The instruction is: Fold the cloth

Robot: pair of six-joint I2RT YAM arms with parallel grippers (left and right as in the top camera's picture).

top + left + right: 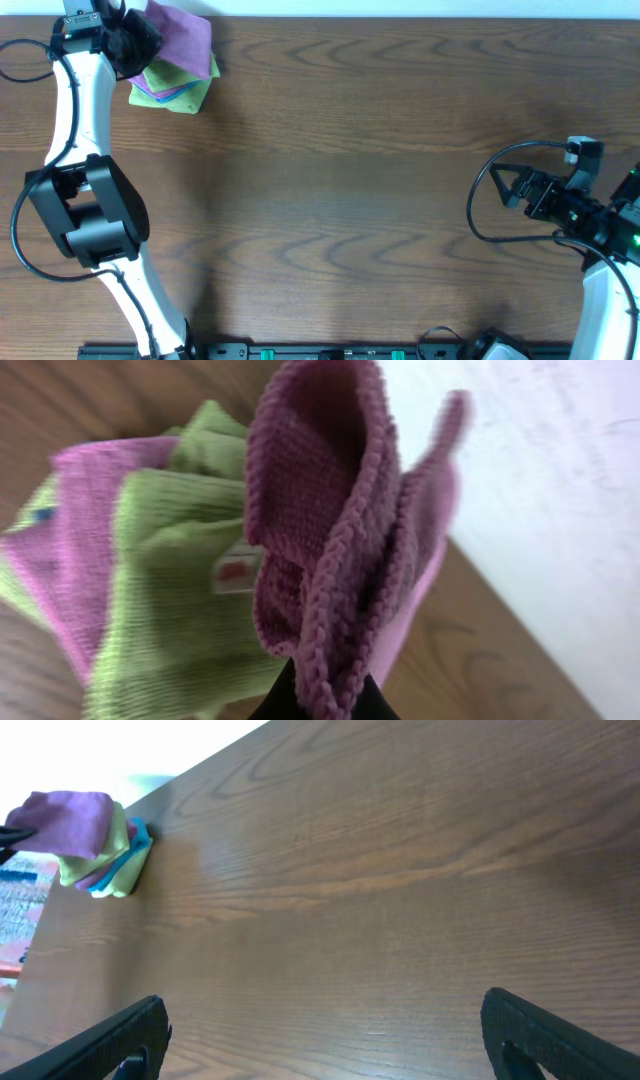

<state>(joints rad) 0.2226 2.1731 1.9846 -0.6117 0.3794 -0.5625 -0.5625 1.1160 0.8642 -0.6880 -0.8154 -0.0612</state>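
The lilac cloth (pixel 182 38) hangs bunched at the table's far left corner, lifted partly off a stack of other cloths. My left gripper (pixel 135 45) is shut on its edge. In the left wrist view the cloth (pixel 320 510) rises in folds from between the black fingers, and the left gripper (pixel 325 705) pinches its stitched hem. From the right wrist view the cloth (pixel 65 820) is a small purple lump far away. My right gripper (pixel 510 185) stands open over bare wood at the right, and the right gripper (pixel 322 1010) has nothing between its fingers.
Under the lilac cloth lies a stack with a lime-green cloth (pixel 170 90) on top and pink and blue layers (pixel 125 865) below. A white tag (pixel 235 570) shows on the green cloth (pixel 170 600). The table's far edge (pixel 400 17) runs just behind the stack.
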